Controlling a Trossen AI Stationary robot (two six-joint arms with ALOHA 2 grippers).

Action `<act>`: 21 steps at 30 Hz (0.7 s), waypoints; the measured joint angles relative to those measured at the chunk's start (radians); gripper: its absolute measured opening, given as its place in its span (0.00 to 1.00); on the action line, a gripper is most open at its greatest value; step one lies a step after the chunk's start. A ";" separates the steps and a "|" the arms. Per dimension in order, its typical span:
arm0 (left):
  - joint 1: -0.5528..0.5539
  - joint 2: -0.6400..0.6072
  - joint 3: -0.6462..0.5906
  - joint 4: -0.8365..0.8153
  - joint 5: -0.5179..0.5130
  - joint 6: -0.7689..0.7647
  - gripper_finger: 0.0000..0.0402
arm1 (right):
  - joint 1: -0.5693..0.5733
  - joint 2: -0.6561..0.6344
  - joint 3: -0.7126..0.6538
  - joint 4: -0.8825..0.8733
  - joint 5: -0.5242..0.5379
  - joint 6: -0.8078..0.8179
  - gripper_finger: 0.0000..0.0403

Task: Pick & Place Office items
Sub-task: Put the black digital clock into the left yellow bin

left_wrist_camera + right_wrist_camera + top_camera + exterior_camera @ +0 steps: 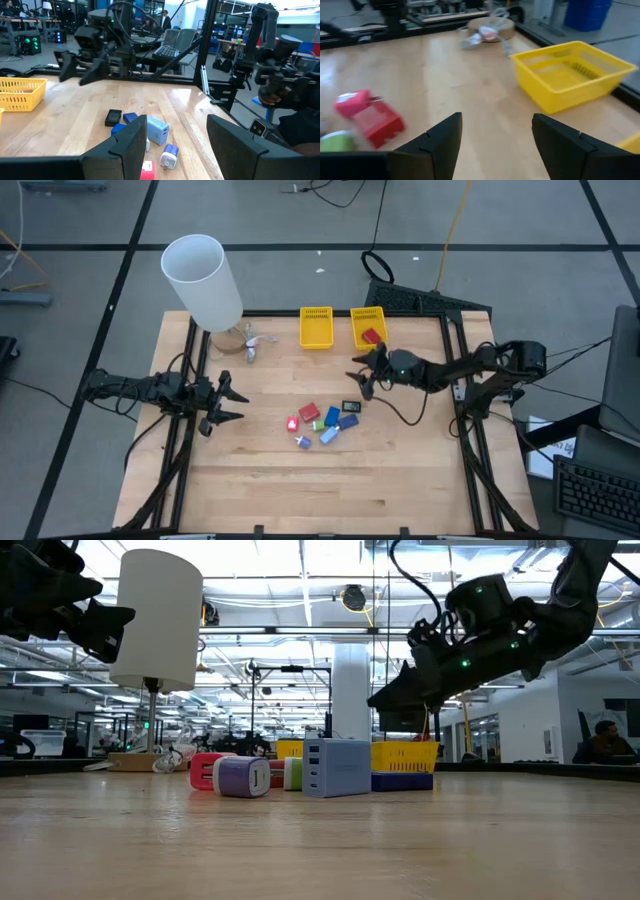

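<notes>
The office items (322, 423) lie in a small cluster on the wooden table's middle: red, green, blue and pale pieces and a black rectangle (350, 407). The left wrist view shows the black rectangle (113, 117) and a pale blue block (157, 131). One red item (371, 336) lies in the right yellow basket. My left gripper (238, 406) hovers open, left of the cluster. My right gripper (357, 380) is open above the table, between the cluster and the baskets; its wrist view shows the red pieces (367, 117) ahead of the fingers.
Two yellow mesh baskets (316, 327) (368, 326) stand side by side at the far edge. A tall white cylinder (203, 280) rises at the far left corner, with small clutter (245, 342) at its foot. Bare wood shows along the near side (320, 490).
</notes>
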 joint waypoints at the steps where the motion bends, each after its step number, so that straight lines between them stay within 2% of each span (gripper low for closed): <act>1: 0.000 0.000 0.000 0.000 0.000 0.000 0.52 | 0.015 0.000 0.000 0.000 0.000 0.000 0.57; 21: 0.000 0.000 0.000 0.000 0.000 0.000 0.52 | 0.251 0.000 0.000 -0.041 0.001 0.004 0.57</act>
